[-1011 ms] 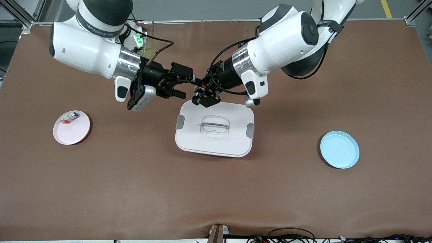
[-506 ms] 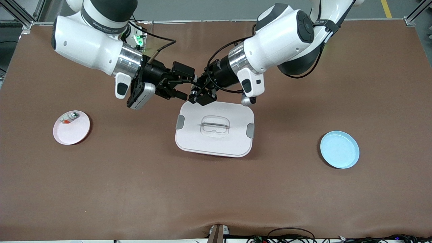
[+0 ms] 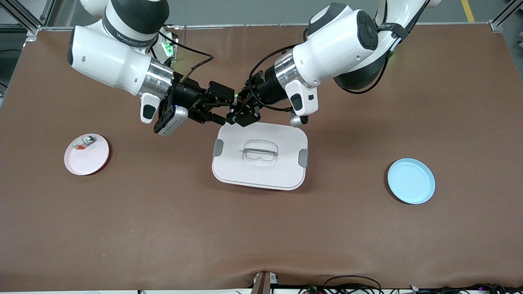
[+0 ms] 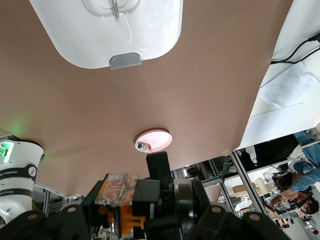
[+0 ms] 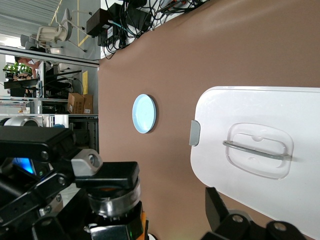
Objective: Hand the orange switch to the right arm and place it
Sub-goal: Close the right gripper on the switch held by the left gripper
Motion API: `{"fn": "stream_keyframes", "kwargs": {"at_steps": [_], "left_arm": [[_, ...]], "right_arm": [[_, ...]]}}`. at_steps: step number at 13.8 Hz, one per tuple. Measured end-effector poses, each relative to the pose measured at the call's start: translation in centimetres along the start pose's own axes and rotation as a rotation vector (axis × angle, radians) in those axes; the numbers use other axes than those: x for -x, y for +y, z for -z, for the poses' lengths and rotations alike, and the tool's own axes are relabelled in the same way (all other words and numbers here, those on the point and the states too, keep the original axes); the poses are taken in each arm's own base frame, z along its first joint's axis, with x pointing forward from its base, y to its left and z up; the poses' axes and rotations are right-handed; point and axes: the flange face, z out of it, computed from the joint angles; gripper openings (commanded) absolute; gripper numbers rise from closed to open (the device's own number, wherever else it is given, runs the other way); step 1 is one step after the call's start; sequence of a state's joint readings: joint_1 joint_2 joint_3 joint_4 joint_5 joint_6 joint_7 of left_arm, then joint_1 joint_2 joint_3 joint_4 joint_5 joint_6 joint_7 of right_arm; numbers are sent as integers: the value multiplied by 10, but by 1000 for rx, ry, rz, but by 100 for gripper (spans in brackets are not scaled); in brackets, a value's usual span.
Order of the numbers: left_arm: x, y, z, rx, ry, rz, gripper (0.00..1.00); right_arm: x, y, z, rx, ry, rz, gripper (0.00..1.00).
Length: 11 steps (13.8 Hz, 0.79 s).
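Above the farther edge of the white lidded box (image 3: pixel 260 157), your two claws meet tip to tip. The left claw (image 3: pixel 241 115), reaching in from the left arm's end of the tabletop (image 3: pixel 261 237), is clamped on the orange switch (image 5: pixel 111 196), which you see up close in the right wrist view: its black part sits inside a silver ring, held in the air between the two arms. The right claw (image 3: pixel 220 110) stands with its fingers apart on either side of the switch, one finger (image 5: pixel 106 174) just beside the silver ring and the other finger (image 5: pixel 216 204) clear of it. The left wrist view shows the switch's orange rear block (image 4: pixel 119 214) under a clear cover, set among the black finger parts.

On the tabletop toward the right arm's end lies a pink plate (image 3: pixel 86 154) carrying a small whitish part (image 3: pixel 83 142) with red and green bits. Toward the left arm's end, well apart from the box, lies a blue plate (image 3: pixel 411 181).
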<state>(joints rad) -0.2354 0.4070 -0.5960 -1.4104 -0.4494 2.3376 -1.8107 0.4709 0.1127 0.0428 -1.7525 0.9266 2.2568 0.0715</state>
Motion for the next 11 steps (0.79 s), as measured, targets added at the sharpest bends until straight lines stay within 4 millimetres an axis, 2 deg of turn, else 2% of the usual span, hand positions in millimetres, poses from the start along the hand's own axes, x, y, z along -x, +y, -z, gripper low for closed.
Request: {"fn": "stream_keyframes", "kwargs": {"at_steps": [1,3,4,5,9,11], "left_arm": [[0,0,0,0,0,0,20],[0,-1,-1,-3,1,0,20],[0,-2,-2,-5,1,0,20],[0,-3,-4,-7,1,-1,20],[2,-4,-4,-9,0,-3,21],[2,-4,-4,-9,0,-3,25]], "right_arm": [[1,-1,-2,0,-3,2,73],[5,-6,-4,-3,-4,10,36],[7,-9,-3,-5,-3,16,9],[9,-12,-3,-7,-3,22,0],[11,-16,-1,-3,0,47,0],[11,-16,-1,-3,0,48,0]]}}
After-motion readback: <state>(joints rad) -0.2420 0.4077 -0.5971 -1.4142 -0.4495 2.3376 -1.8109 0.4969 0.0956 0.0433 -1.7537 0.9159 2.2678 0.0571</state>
